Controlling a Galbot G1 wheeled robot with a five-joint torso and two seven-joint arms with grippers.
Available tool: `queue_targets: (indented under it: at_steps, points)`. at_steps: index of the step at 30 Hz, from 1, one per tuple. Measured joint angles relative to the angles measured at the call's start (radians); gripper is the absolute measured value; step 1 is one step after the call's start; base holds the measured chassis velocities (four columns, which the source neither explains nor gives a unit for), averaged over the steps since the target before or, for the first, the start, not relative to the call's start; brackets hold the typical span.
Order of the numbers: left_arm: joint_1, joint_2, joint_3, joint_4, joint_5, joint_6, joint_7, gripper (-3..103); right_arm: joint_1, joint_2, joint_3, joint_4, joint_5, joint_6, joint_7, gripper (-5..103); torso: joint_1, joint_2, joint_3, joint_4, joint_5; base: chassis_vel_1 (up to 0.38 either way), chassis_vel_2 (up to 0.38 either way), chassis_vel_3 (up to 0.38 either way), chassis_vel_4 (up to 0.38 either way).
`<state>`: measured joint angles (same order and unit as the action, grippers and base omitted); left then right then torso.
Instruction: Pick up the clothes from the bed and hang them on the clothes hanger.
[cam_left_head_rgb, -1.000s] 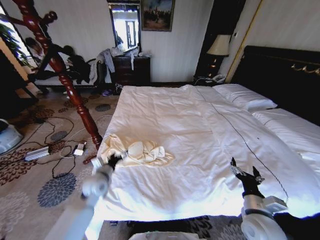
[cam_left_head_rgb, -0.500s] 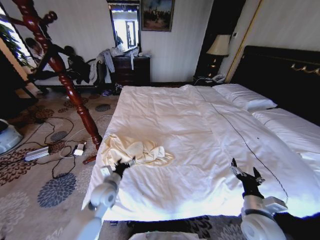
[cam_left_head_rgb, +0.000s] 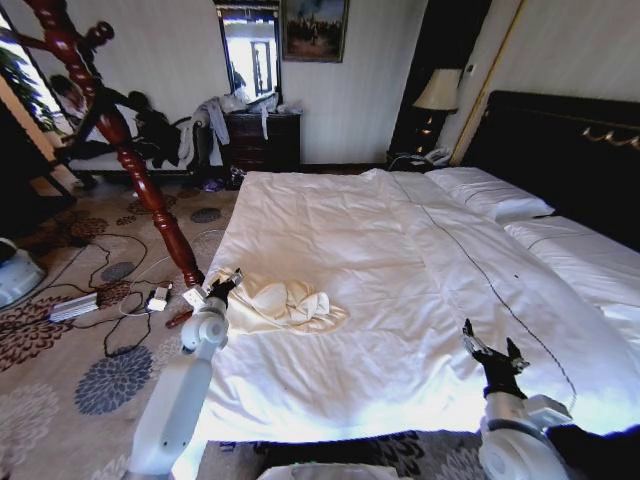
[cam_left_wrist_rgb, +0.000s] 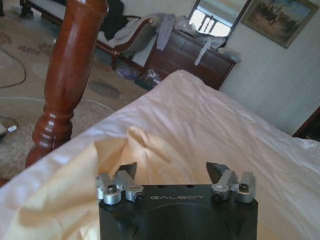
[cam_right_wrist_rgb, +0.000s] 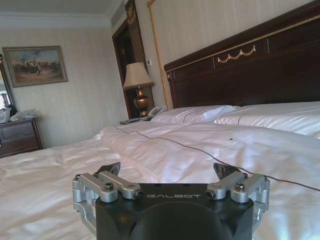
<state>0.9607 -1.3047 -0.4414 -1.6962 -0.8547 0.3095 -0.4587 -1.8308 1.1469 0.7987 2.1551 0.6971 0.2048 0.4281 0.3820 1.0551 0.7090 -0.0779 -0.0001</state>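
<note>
Cream-yellow crumpled garment (cam_left_head_rgb: 283, 303) lies near the bed (cam_left_head_rgb: 420, 290) edge, where the left gripper (cam_left_head_rgb: 222, 287) hovers with fingers spread and empty, ready to grasp; the right gripper (cam_left_head_rgb: 490, 352) waits open over the quilt.

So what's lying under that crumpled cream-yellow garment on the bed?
The crumpled cream-yellow garment rests on the white quilt of the wide bed. Anything beneath its folds is hidden. The open left gripper is at its edge.

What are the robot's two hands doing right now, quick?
Left end effector: open, at the cream clothes on the bed, holding nothing.
Right end effector: open, empty, over the bed.
</note>
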Motion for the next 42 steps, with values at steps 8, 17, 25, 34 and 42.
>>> queue_targets:
  at_steps: [8,17,25,34,42]
  points:
    - [-0.014,-0.02,-0.014,0.018,0.001,-0.004,0.002,65,0.002,0.01,-0.005,-0.01,-0.006,0.0,0.0,100,0.0,0.0,0.0,0.0,0.0,0.0,0.0,0.0,0.0]
    - [-0.026,-0.005,-0.013,0.043,-0.005,0.0,0.004,32,0.01,0.019,-0.012,-0.021,-0.007,-0.001,0.0,100,0.0,0.0,0.0,0.0,0.0,0.0,0.0,0.0,0.0]
    - [-0.03,-0.013,-0.006,0.05,-0.007,0.007,0.005,17,0.01,0.017,-0.011,-0.022,-0.007,-0.001,0.0,100,0.0,0.0,0.0,-0.0001,0.0,0.0,0.0,0.0,0.0]
    - [-0.041,-0.019,0.003,0.042,0.001,0.007,0.012,19,0.012,0.015,-0.015,-0.03,-0.007,-0.001,0.0,100,0.0,0.0,0.0,-0.0001,0.0001,0.0,0.0,0.0,0.0]
    - [-0.069,-0.029,0.013,0.068,0.006,0.011,0.013,19,0.015,0.007,-0.016,-0.034,-0.004,-0.001,0.005,100,0.0,0.0,0.0,-0.0001,0.0001,0.0,0.0,0.0,0.0]
